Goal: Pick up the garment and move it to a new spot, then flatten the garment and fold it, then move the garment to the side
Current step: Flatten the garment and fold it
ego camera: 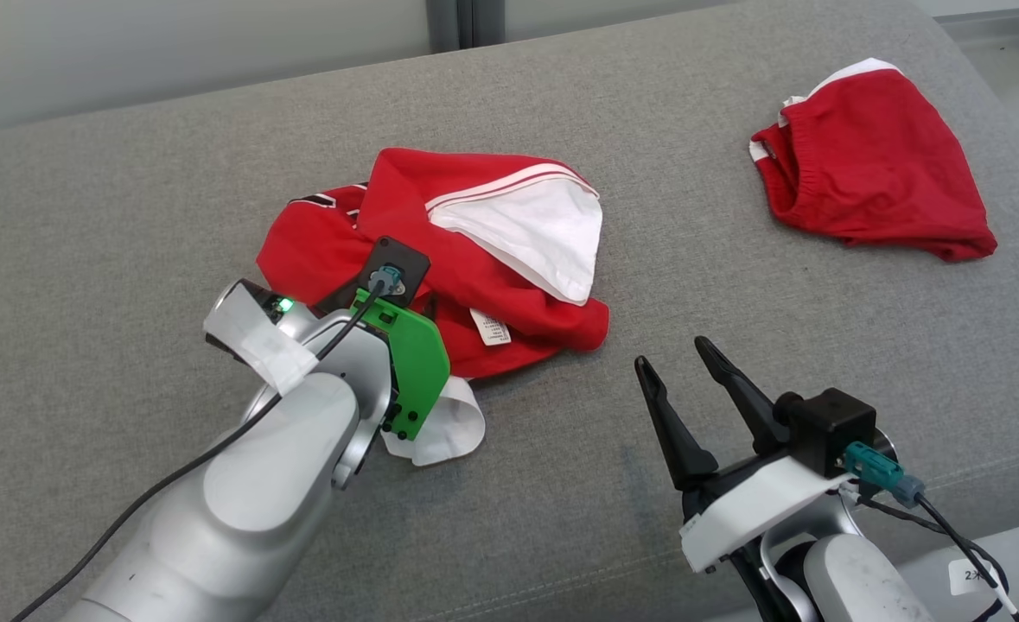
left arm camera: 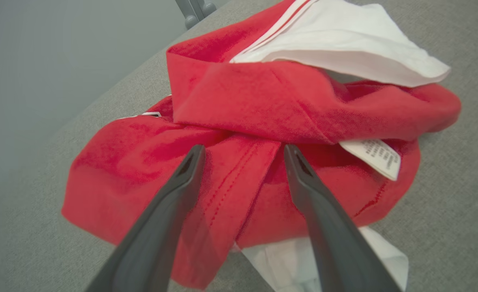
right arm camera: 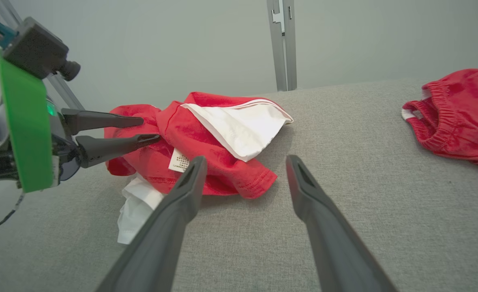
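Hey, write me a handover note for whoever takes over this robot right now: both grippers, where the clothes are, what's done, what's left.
Left gripper: open, fingers poised at the near-left side of the crumpled garment, nothing gripped.
Right gripper: open, empty, above the grey surface to the right of that garment.
Things: the crumpled garment, red and white with its label showing, lies mid-surface. A second red garment lies apart at the far right.
Done: nothing visible; the garment is not lifted, flattened or folded.
Left: grasp it, move it to a new spot, flatten, fold, then move it aside.
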You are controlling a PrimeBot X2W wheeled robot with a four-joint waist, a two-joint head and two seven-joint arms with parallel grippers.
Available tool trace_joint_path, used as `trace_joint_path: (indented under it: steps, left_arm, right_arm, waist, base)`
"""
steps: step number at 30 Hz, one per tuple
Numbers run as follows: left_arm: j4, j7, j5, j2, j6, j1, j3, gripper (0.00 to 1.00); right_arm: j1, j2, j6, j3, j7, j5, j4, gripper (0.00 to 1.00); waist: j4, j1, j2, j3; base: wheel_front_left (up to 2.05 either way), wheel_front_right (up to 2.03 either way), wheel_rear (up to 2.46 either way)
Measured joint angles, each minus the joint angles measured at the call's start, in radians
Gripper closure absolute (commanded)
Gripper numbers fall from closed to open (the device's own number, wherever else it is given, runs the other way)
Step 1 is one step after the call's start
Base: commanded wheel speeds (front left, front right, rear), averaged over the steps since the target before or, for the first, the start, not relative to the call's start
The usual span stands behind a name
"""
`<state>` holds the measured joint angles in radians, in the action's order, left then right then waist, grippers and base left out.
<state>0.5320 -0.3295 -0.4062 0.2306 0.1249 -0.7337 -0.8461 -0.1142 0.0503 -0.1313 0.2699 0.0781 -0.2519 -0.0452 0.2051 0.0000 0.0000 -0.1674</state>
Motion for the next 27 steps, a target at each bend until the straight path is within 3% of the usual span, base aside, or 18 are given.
trace_joint_path:
  steps: [4,5,6,7,8,17,27]
  left_arm:
    - [0.035,0.007,0.002,0.005,0.007,-0.006,0.004,0.03]
    - [0.042,0.007,0.002,0.006,0.007,-0.007,0.004,0.51]
    - [0.047,0.007,0.001,0.006,0.006,-0.007,0.004,0.65]
    - [0.05,0.011,-0.007,0.005,0.005,-0.007,0.006,0.89]
    - [0.051,0.016,-0.013,0.004,0.003,-0.007,0.01,1.0]
    - [-0.01,0.122,-0.064,0.009,0.041,0.001,0.088,1.0]
    - [-0.265,0.207,-0.123,0.118,0.132,0.084,0.224,1.0]
  right_arm:
    - [-0.005,0.0,0.0,-0.003,0.004,0.0,-0.005,0.0]
    - [-0.006,0.0,0.0,-0.005,0.006,0.0,-0.005,0.0]
    - [-0.006,0.0,0.0,-0.006,0.009,0.0,-0.007,0.0]
    - [-0.007,0.0,0.0,-0.008,0.009,0.0,-0.008,0.0]
    - [-0.009,0.0,0.0,-0.009,0.01,0.0,-0.009,0.0]
    - [-0.011,0.0,0.0,-0.01,0.011,0.0,-0.015,0.0]
    - [-0.004,0.0,0.0,-0.024,0.006,0.003,-0.012,0.0]
  waist:
    - [0.007,0.0,0.0,-0.011]
    - [0.007,0.0,0.0,-0.013]
    - [0.006,0.0,0.0,-0.014]
    - [0.004,0.0,0.0,-0.015]
    - [0.002,0.0,0.0,-0.015]
    - [-0.024,0.0,0.0,-0.006]
    - [-0.054,0.0,0.0,0.014]
  base:
    - [0.0,0.0,0.0]
    - [0.0,0.0,0.0]
    - [0.0,0.0,0.0]
    - [0.0,0.0,0.0]
    - [0.0,0.0,0.0]
    - [0.0,0.0,0.0]
    - [0.0,0.0,0.0]
